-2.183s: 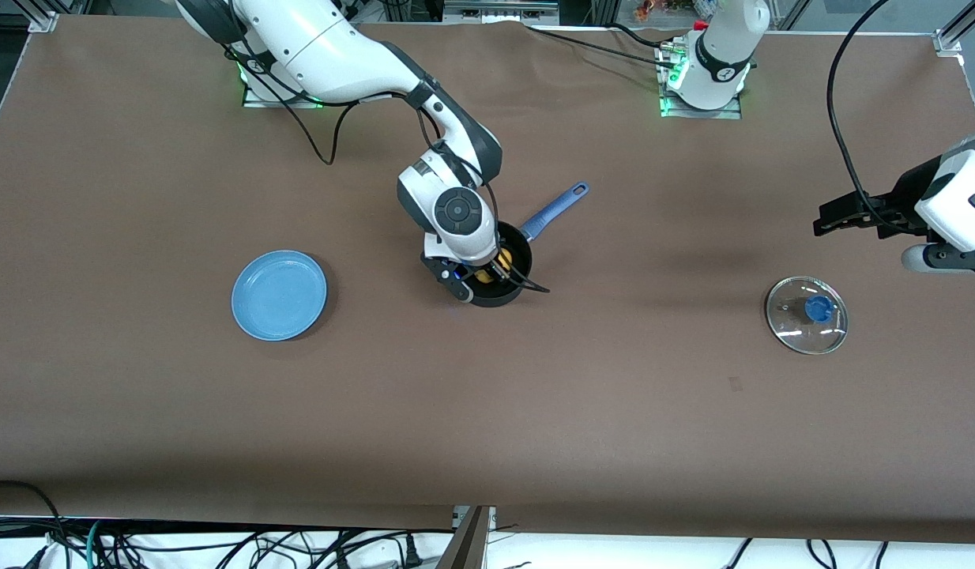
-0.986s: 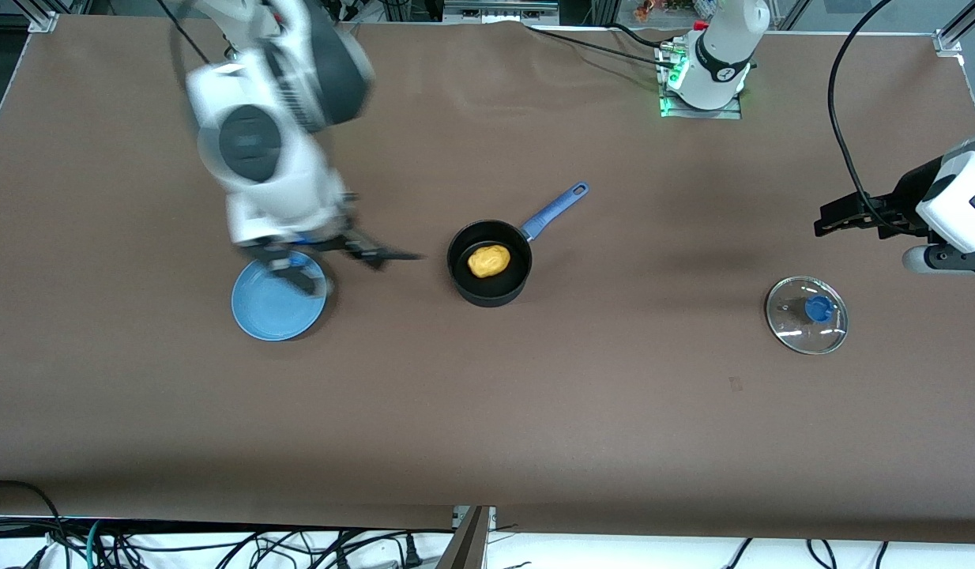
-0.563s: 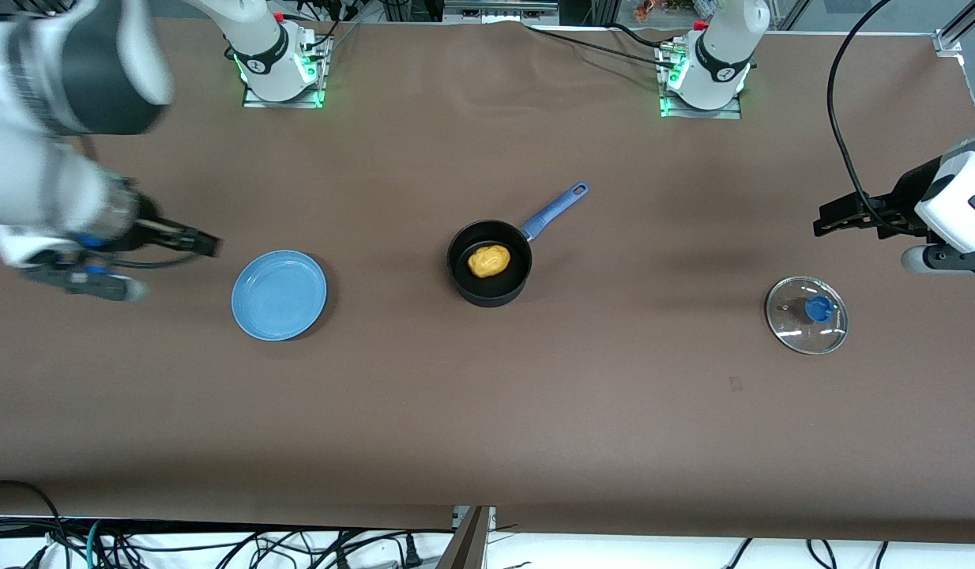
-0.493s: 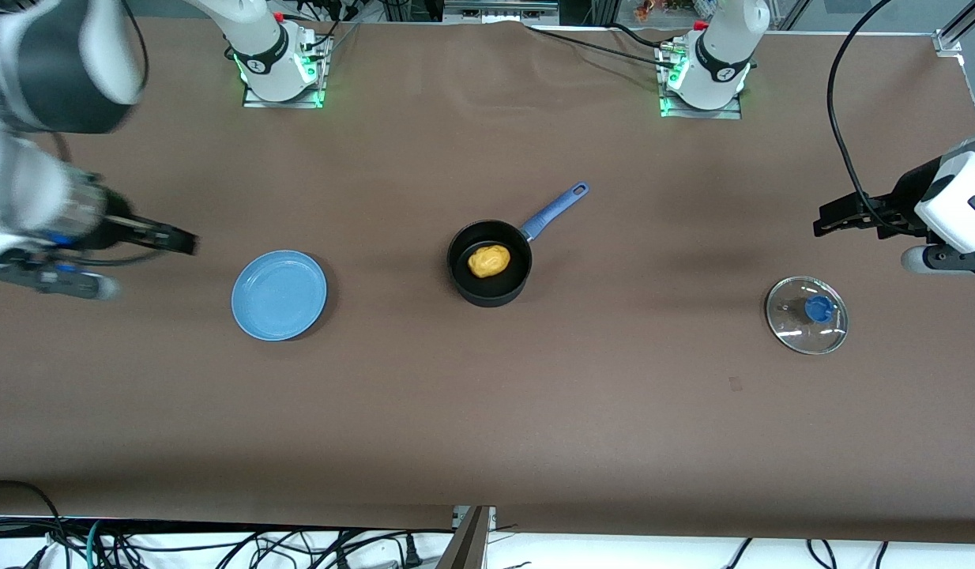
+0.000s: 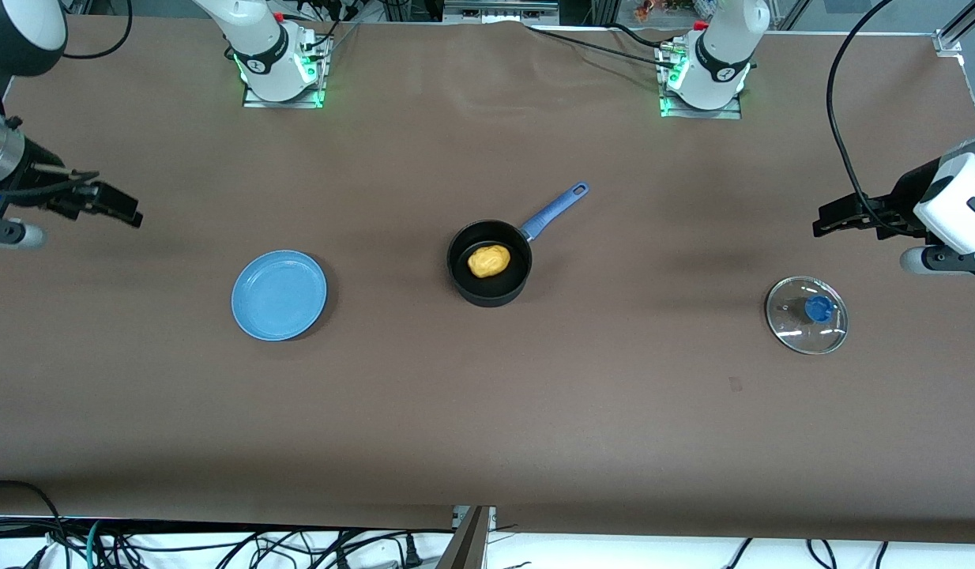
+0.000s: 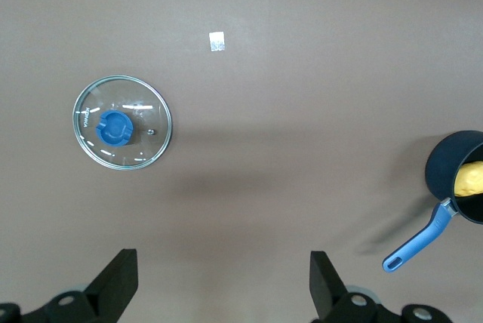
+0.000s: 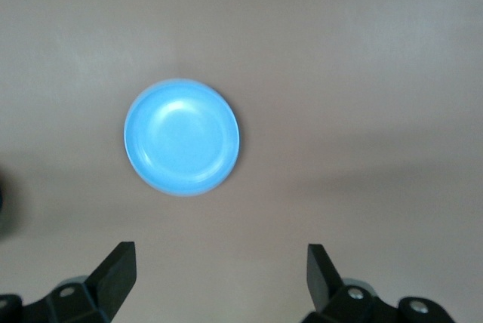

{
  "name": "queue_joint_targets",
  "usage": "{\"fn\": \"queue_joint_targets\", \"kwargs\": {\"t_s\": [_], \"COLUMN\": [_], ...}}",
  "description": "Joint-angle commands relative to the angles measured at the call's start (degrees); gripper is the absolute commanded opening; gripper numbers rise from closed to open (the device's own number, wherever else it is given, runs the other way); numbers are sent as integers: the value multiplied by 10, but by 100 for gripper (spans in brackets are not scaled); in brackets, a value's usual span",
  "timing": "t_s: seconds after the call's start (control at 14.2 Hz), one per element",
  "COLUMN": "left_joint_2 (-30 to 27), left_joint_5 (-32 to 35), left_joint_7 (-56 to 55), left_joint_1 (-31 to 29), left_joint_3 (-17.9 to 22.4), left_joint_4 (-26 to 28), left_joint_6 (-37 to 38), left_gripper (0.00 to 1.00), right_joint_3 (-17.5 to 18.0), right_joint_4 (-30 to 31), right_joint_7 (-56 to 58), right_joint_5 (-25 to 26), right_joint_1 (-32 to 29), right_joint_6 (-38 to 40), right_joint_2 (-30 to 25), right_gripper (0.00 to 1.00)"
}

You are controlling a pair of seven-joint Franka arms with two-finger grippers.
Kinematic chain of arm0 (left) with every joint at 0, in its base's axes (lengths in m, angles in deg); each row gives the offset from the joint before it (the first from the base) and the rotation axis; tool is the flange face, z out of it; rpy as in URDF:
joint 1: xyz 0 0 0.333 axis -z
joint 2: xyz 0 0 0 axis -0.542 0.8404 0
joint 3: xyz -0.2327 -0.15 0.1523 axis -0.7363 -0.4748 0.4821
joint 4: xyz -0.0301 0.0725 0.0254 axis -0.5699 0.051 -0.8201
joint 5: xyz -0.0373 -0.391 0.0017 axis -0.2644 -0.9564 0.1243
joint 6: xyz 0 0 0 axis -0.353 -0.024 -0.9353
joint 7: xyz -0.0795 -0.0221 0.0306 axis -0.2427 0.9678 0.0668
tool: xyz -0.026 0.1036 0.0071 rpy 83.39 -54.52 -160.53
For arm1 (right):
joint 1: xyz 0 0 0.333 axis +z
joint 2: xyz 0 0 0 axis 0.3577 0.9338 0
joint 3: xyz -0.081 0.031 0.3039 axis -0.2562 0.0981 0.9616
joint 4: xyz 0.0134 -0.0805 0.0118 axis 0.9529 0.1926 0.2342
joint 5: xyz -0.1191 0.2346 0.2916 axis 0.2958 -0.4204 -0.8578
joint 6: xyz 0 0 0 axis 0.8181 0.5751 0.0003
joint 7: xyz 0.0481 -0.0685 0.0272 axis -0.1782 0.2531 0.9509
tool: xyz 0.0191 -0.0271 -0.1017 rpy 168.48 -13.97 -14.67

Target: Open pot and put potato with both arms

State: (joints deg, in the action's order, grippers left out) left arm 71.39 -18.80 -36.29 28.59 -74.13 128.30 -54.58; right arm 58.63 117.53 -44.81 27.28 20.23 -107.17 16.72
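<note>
Glass lid (image 5: pixel 807 314) with its blue knob lies flat on the brown table (image 5: pixel 487 411) toward the left arm's end, nearest the front camera. Slightly farther, the blue plate (image 5: pixel 279 295) sits toward the right arm's end, and the pot (image 5: pixel 490 262) stands mid-table, the potato (image 5: pixel 488 260) inside it. Both arms are raised at the table's ends. The left gripper (image 5: pixel 831 219) hangs near the lid, the right gripper (image 5: pixel 112 207) near the plate. Both have jaws spread wide, empty, well apart from pot and potato.

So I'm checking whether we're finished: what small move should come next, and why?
Probably none beyond parking: the potato lies in the pot, the lid rests on the table, and both open tools, right and left, are clear of them.
</note>
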Motion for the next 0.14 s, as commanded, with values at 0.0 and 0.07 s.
{"fn": "queue_joint_targets", "kwargs": {"t_s": [0.0,0.07], "left_joint_2": [2,3], "left_joint_5": [9,11], "left_joint_7": [-1,-2], "left_joint_1": [3,4], "left_joint_3": [-3,-3], "left_joint_4": [-10,-18], "left_joint_6": [9,9], "left_gripper": [100,100], "right_joint_3": [22,21], "right_joint_4": [5,5], "right_joint_7": [2,4], "right_joint_5": [0,-2], "right_joint_1": [-14,-14], "right_joint_6": [31,35], "right_joint_2": [-17,-15], "right_gripper": [100,100]}}
